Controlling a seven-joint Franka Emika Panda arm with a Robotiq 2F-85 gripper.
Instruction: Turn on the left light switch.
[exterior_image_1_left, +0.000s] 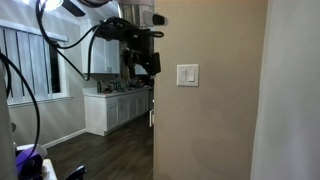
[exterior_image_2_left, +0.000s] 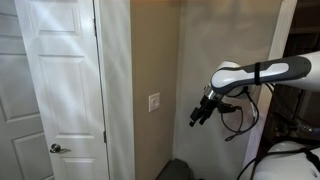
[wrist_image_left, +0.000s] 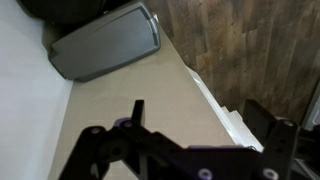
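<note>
A small white wall plate (exterior_image_1_left: 187, 75) with two rockers sits on the beige wall; the left light switch (exterior_image_1_left: 183, 75) is its left-hand rocker. The plate also shows at a slant in an exterior view (exterior_image_2_left: 154, 101), where the rockers cannot be told apart. My gripper (exterior_image_1_left: 141, 63) hangs in the air left of the plate, apart from the wall, at about plate height or a little above. In an exterior view (exterior_image_2_left: 198, 116) it points toward the wall, a gap away from the plate. In the wrist view my gripper (wrist_image_left: 205, 125) is open and empty; the plate is out of that view.
A white panel door (exterior_image_2_left: 50, 90) with a knob (exterior_image_2_left: 57, 148) stands beside the wall corner. A grey bin (wrist_image_left: 105, 42) sits on the wood floor at the wall's foot. White kitchen cabinets (exterior_image_1_left: 115, 108) lie beyond. Black cables (exterior_image_1_left: 70, 55) hang from the arm.
</note>
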